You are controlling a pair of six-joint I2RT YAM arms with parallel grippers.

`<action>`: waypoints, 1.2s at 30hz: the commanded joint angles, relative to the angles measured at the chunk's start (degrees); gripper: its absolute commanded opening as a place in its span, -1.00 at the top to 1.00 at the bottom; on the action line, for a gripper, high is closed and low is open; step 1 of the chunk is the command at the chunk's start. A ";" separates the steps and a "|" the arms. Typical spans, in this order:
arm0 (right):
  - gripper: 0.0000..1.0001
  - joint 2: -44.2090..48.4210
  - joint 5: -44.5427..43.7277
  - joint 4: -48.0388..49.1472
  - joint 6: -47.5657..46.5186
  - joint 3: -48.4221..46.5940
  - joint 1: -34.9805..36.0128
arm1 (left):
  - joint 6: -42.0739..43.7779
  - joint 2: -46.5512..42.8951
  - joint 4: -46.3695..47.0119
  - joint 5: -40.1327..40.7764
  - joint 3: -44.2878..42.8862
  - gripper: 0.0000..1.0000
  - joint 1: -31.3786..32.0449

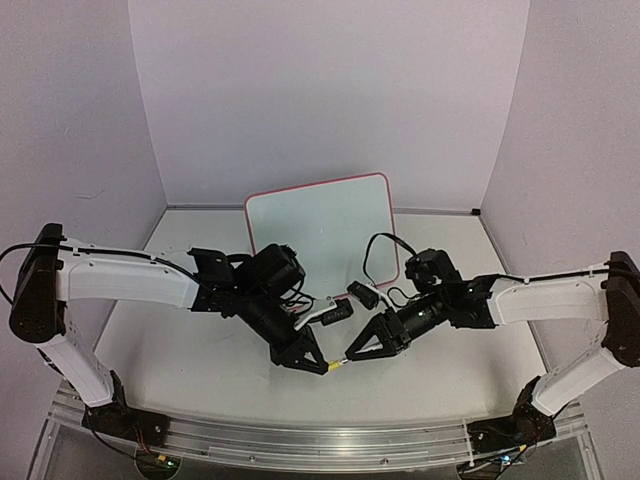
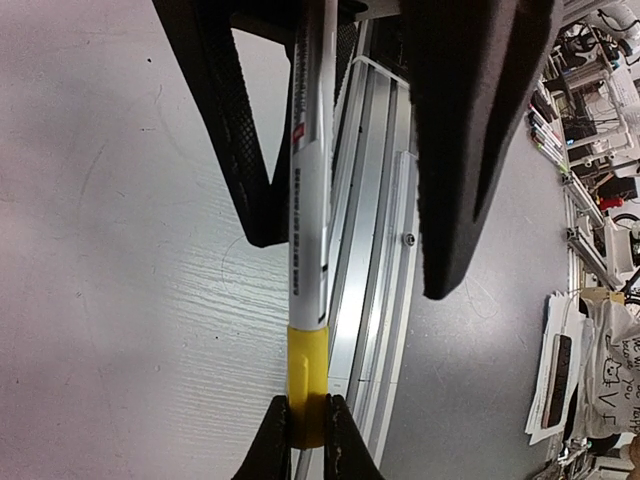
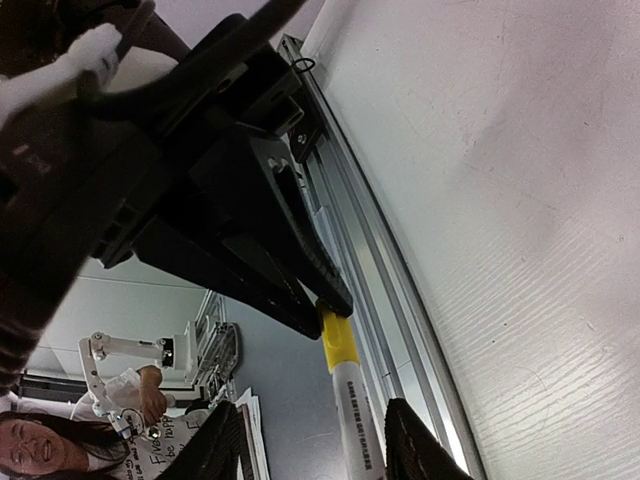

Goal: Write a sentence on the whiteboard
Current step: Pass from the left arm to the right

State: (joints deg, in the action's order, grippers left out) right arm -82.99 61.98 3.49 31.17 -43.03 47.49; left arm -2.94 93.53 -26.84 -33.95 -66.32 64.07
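The whiteboard (image 1: 320, 232), white with a thin red frame, stands tilted at the back of the table. I see no writing on it. A white marker (image 1: 340, 362) with a yellow cap (image 2: 307, 370) hangs between both grippers above the front of the table. My left gripper (image 1: 326, 366) is shut on the yellow cap (image 3: 338, 342), its fingertips (image 2: 272, 440) pinching it. My right gripper (image 1: 349, 356) is open around the marker's white body (image 3: 358, 415). The body lies against one finger (image 3: 412, 445), with a gap to the other.
An aluminium rail (image 1: 300, 440) runs along the table's front edge, right below the marker (image 2: 375, 250). A black cable loop (image 1: 378, 250) from the right arm hangs in front of the whiteboard's right side. White walls enclose the back and sides. Papers and lab clutter (image 2: 570, 370) lie beyond the edge.
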 commanded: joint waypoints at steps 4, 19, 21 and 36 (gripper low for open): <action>0.29 -1.27 0.15 2.31 -0.59 -2.06 1.13 | 0.75 0.36 0.73 0.22 -3.46 1.00 0.00; 1.00 -0.75 -5.16 1.90 -1.85 -1.62 1.23 | -2.57 -1.64 4.56 7.07 -0.35 0.78 -0.01; 1.00 0.14 -8.57 1.99 -2.18 -1.56 1.23 | -5.55 -3.32 7.77 10.16 2.03 0.26 -0.04; 1.00 4.89 -4.19 6.29 -1.75 -2.62 0.59 | -24.44 -13.99 36.48 1.20 19.36 -0.56 -0.18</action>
State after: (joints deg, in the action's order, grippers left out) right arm -79.78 53.79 5.01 28.96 -44.20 48.14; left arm -21.16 81.98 -2.46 -26.21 -48.98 63.96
